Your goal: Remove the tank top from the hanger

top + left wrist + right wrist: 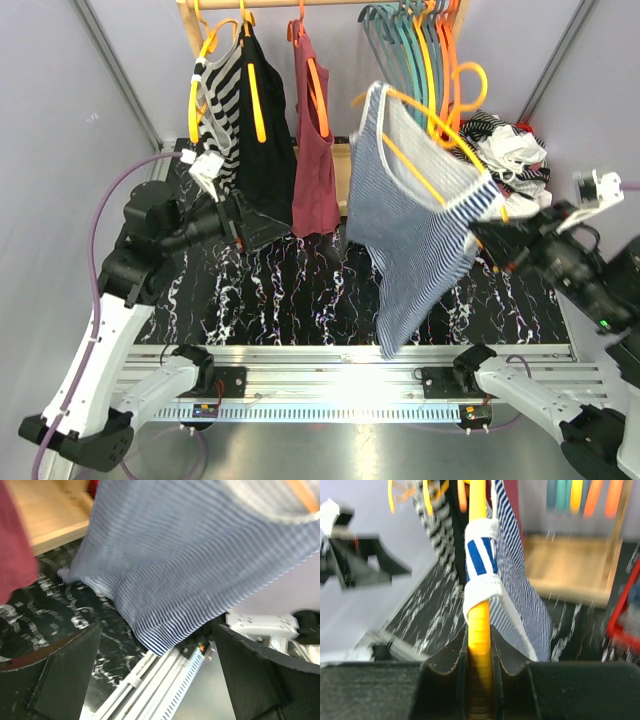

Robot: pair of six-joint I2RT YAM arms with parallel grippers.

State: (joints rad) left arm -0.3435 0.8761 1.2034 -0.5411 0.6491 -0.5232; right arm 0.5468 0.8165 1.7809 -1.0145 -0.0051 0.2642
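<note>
Gripping yellow hanger (pixel 479 630) by one end, my right claw (pixel 480 667) has jaws clamped on it. Tank top (pixel 420 240) strap loops over hanger just past fingertips. I see garment hanging at 9 o'clock of that claw, hem dangling toward 6. Left claw (pixel 235 222) gapes wide, holds nothing, well apart at tank top's 9 o'clock. Fabric: fine blue-white stripes, white trim. Table (pixel 290 290) black, white-veined. Wooden rack (pixel 190 10) at 12 o'clock; clothes pile (pixel 510 150) at 2; grey walls.
</note>
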